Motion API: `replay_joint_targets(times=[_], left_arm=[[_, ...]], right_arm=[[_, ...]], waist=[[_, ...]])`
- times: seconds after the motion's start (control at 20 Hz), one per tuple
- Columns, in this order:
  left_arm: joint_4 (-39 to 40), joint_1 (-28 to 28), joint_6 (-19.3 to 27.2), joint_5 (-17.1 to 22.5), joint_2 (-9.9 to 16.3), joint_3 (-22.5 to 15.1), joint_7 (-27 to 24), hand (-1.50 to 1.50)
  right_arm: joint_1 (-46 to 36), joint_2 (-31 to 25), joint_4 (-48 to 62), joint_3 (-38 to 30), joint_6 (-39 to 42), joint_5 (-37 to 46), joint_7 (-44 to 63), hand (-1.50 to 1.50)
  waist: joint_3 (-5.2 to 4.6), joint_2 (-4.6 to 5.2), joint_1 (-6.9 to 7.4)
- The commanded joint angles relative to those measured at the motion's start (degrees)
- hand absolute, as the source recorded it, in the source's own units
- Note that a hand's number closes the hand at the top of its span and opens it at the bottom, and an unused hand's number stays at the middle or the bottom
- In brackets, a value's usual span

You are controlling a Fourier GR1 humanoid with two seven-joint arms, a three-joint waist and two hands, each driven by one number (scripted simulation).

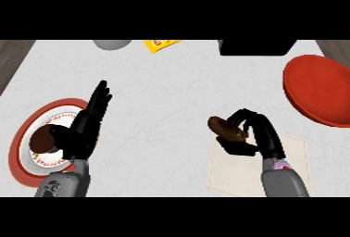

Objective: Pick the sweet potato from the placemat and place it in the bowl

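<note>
The right robot hand (240, 139) has its fingers curled round the sweet potato (226, 128), holding it at the upper-left corner of the pale placemat (253, 173), which lies toward the bench's near edge on the right. Whether the potato is lifted off the mat cannot be told from this view. So the pick looks done or nearly so; the carry and the release are left.

The bowl is not plain to name. A red rimmed dish (315, 88) sits at the bench's right edge, partly cut off by the view, and is the likeliest target; a grey round thing (113, 44) shows at the far edge. At the left edge stands a red-and-white plate (31, 139) with a dark brown item (46, 140) on it.

The left robot hand (85, 122) rests open over that plate, fingers straight, well apart from the work.

Bare bench (171, 92) lies between the potato and the red dish. A yellow card (162, 44) and a black object (256, 47) lie along the far edge, out of that route.
</note>
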Motion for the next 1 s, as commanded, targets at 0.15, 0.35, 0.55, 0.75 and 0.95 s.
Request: replay_joint_targets(times=[0.15, 0.35, 0.55, 0.75, 0.95], left_arm=[[-1.8, 0.9, 2.1, -2.3, -1.9, -2.1, 2.3, 0.0], [-0.3, 0.7, -1.4, 1.3, 0.7, 1.5, -0.2, 0.0], [4.3, -3.0, -0.6, 0.0, -0.3, 1.7, -0.7, 0.0], [3.8, -0.1, -0.8, -0.7, -0.4, 1.0, -2.5, 0.0], [2.9, -2.4, -0.1, -0.4, -1.1, 1.5, -0.2, 0.0]], right_arm=[[1.2, 1.2, -11.2, 4.0, -8.0, -5.9, -1.7, 1.5], [0.2, 1.2, -20.3, 5.4, -10.9, 0.4, 2.6, 1.5], [-4.5, -1.1, -28.8, 4.1, -6.9, 6.4, 14.0, 1.5], [-13.1, -1.8, -30.1, 2.1, -2.4, 12.1, 26.4, 1.5], [-22.8, -5.1, -30.1, -3.0, 4.6, 10.4, 34.4, 1.5]], waist=[[0.04, -0.31, -0.41], [-0.02, -0.35, -0.5], [-0.03, -0.18, -0.75], [-0.02, -0.12, -0.22], [-0.01, -0.07, -0.11]])
